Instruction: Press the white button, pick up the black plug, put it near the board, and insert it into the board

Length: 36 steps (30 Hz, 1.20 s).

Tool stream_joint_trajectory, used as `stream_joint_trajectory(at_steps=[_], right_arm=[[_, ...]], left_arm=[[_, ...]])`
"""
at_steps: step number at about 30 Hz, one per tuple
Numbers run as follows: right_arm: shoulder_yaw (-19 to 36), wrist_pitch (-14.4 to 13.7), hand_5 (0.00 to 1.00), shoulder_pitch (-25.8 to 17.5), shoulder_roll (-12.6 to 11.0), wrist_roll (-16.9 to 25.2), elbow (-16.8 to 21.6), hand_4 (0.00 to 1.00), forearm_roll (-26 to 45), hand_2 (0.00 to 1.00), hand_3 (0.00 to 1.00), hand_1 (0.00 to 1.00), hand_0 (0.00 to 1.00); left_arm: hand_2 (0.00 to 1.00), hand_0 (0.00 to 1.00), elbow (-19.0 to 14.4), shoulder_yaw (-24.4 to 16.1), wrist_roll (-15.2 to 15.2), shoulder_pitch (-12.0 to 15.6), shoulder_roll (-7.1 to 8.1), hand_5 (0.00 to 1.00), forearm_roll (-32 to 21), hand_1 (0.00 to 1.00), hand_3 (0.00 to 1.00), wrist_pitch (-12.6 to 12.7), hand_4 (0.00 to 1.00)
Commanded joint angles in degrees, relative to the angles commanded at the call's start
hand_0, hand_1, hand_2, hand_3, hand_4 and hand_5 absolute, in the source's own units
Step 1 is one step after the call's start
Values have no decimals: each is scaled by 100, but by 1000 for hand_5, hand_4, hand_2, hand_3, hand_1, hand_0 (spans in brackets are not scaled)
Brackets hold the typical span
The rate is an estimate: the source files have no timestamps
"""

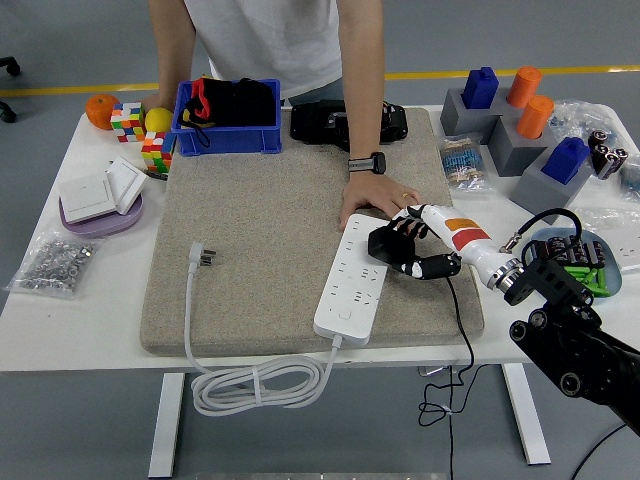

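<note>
The black plug with its black cord is gripped in the curled fingers of the right hand, just beside the right edge of the long white power strip on the beige felt mat. The far end of the strip is held down by a person's hand. A white plug lies on the mat, well left of the strip.

White table on grey floor with yellow line.

White power strip lying diagonally on mat, black plug beside its upper right edge
</note>
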Motion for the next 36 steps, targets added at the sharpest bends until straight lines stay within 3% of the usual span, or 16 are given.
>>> stream_joint_trajectory(at_steps=[36], right_arm=[[-7, 78, 2, -6, 2, -1, -9, 947, 25, 554, 601, 566, 520]], left_arm=[[696, 740, 0, 17, -1, 4, -6, 288, -8, 720, 765, -1, 685]])
